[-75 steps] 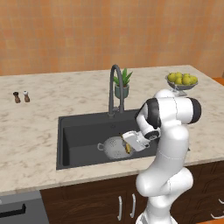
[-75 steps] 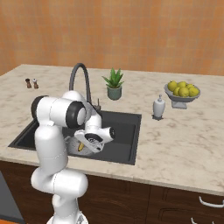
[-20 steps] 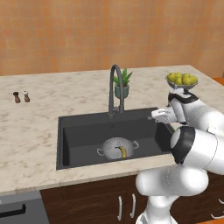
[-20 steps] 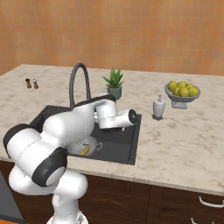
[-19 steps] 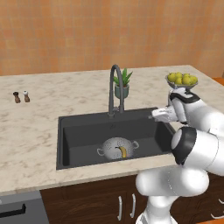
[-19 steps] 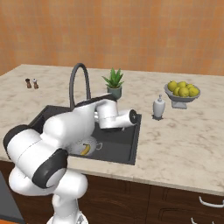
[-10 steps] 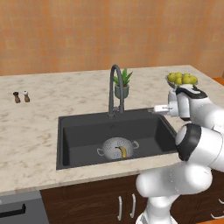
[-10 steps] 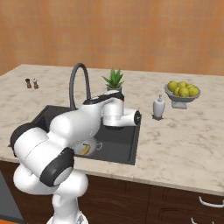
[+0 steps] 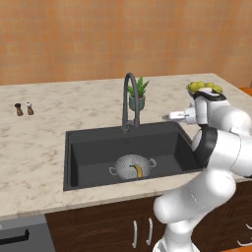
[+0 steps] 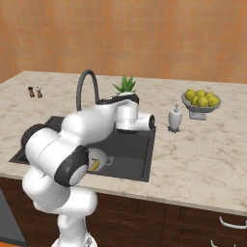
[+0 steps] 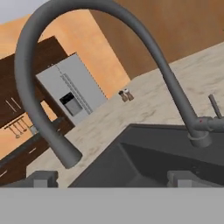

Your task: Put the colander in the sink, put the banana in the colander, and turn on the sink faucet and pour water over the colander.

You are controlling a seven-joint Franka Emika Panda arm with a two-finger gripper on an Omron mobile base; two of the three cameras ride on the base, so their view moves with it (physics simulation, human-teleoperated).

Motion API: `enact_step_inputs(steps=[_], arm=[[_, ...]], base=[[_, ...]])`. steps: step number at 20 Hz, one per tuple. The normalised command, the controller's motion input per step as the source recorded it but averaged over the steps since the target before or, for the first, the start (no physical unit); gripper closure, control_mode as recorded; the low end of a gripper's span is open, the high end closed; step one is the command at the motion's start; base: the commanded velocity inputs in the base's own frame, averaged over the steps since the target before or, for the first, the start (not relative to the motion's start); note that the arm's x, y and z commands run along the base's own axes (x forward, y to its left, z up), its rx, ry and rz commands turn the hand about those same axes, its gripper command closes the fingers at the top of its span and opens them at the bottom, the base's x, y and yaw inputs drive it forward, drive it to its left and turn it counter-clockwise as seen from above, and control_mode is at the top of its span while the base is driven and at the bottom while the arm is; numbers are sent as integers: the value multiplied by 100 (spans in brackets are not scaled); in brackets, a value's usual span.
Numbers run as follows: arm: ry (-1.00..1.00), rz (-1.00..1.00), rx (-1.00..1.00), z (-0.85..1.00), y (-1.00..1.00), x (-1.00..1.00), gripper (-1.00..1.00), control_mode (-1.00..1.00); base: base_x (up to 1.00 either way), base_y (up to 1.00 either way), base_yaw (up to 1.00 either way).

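The silver perforated colander [image 9: 131, 165] sits on the floor of the black sink [image 9: 88, 147], and the yellow banana [image 9: 139, 171] lies inside it. From the right base view the colander [image 10: 100, 158] and banana [image 10: 94, 165] peek out behind my arm. My gripper [image 9: 170, 116] hovers above the sink's right rear corner, pointing left at the dark gooseneck faucet [image 9: 129, 98]. In the hand view the faucet [image 11: 131, 30] arches across the frame, its lever [image 11: 214, 106] at the right. The gripper [image 11: 111, 179] is open with nothing between its fingertips [image 11: 41, 178].
A potted plant [image 9: 138, 95] stands behind the faucet. A footed bowl of yellow-green fruit [image 10: 200, 101] and a soap dispenser [image 10: 174, 118] stand on the counter right of the sink. Two small shakers [image 9: 23, 109] are at the far left.
My hand has left the colander, risen out of the sink and swung to the right of the faucet, now facing it. Colander and banana stay put.
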Motion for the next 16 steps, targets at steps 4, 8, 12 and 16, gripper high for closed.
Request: enact_step_inputs(steps=[4,8,12,16], arm=[[0,0,0,0,40,35,-100,-100],[0,0,0,0,27,42,-100,-100],[4,0,0,-6,0,49,-100,-100],[8,0,0,-26,0,39,-100,-100]], base=[[0,0,0],[0,0,0],[0,0,0],[0,0,0]])
